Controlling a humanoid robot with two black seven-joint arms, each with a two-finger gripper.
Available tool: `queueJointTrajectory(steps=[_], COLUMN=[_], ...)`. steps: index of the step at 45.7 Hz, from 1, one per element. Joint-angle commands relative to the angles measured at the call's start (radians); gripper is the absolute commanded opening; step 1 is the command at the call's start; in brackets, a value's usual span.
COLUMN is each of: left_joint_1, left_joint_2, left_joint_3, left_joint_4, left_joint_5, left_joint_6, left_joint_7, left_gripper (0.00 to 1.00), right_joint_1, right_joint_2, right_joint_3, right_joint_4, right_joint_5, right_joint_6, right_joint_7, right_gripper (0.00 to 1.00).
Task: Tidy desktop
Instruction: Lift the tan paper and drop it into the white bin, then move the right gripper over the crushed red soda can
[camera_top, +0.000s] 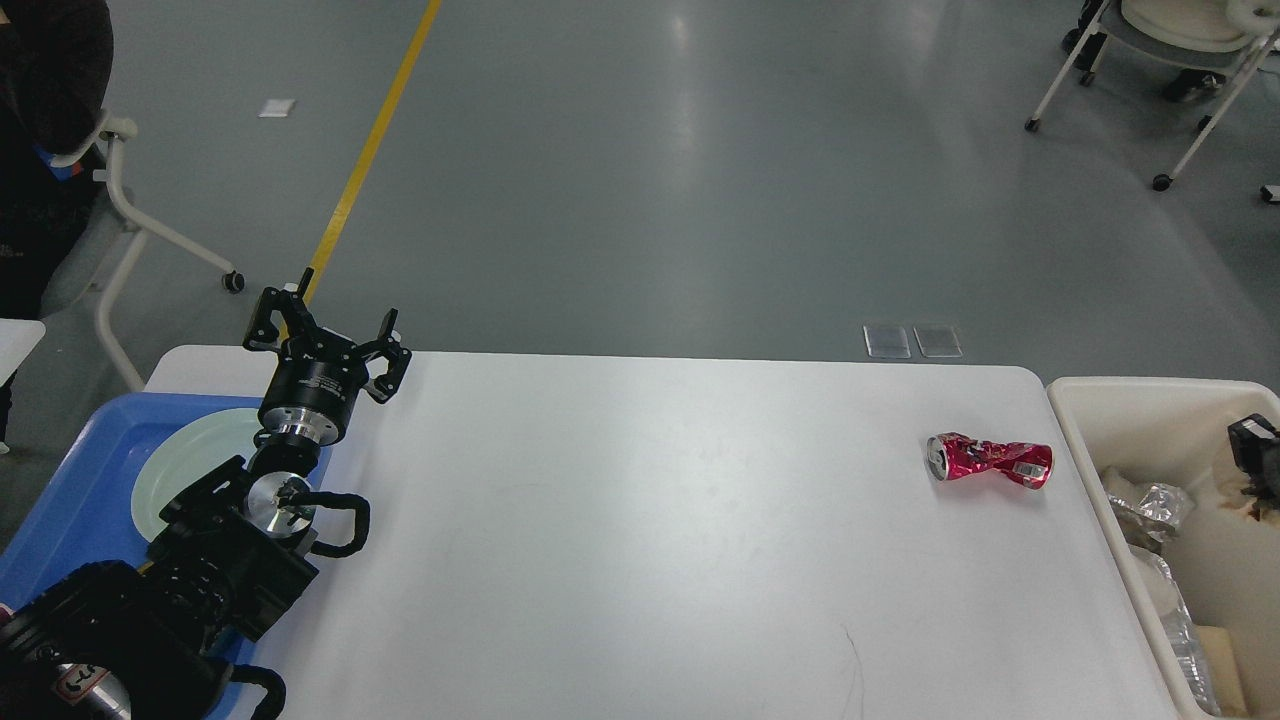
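The white desktop (650, 520) fills the middle of the head view. A crushed red can (989, 460) lies on its side near the right end. My left gripper (328, 332) is open and empty, raised over the far left corner, beside the blue tray (80, 480). Only a small black piece of my right gripper (1255, 450) shows at the right edge, above the beige bin (1075, 430). Its fingers cannot be told apart. A bit of brown crumpled paper (1228, 492) shows just below it.
The blue tray holds a pale green plate (195, 455). The bin holds crumpled foil (1150, 505) and other scraps. Wheeled chairs stand on the floor at far left (120, 220) and far right (1180, 60).
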Motion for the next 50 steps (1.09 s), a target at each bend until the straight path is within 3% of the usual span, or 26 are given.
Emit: queueJointTrajectory(steps=[1,15,23,35,39,50], left_joint_1=[0.000,0.000,0.000,0.001,0.001,0.000], left_joint_2=[0.000,0.000,0.000,0.000,0.000,0.000], left_joint_3=[0.000,0.000,0.000,0.000,0.000,0.000], left_joint_4=[0.000,0.000,0.000,0.000,0.000,0.000], left_joint_5=[0.000,0.000,0.000,0.000,0.000,0.000], left_joint_6=[0.000,0.000,0.001,0.000,0.001,0.000], left_joint_7=[0.000,0.000,0.000,0.000,0.000,0.000], left_gripper=[0.97,0.97,0.97,0.97,0.97,0.97], right_joint_1=[-0.090,-0.130,0.006,0.391,0.497,0.812], right_joint_2=[0.077,0.134,0.167,0.323,0.381,0.481], right_joint_3=[0.010,0.003,-0.034,-0.306,-0.336,-0.329], right_joint_4=[-0.111,-0.114,-0.085,0.096,0.153,0.347], right_joint_5=[0.005,0.005,0.006,0.012,0.012,0.012], right_joint_6=[-0.059,-0.079,-0.072,-0.061,0.002,0.298], right_joint_7=[0.000,0.000,0.000,0.000,0.000,0.000], right_gripper=[1.00,1.00,1.00,1.00,1.00,1.00])
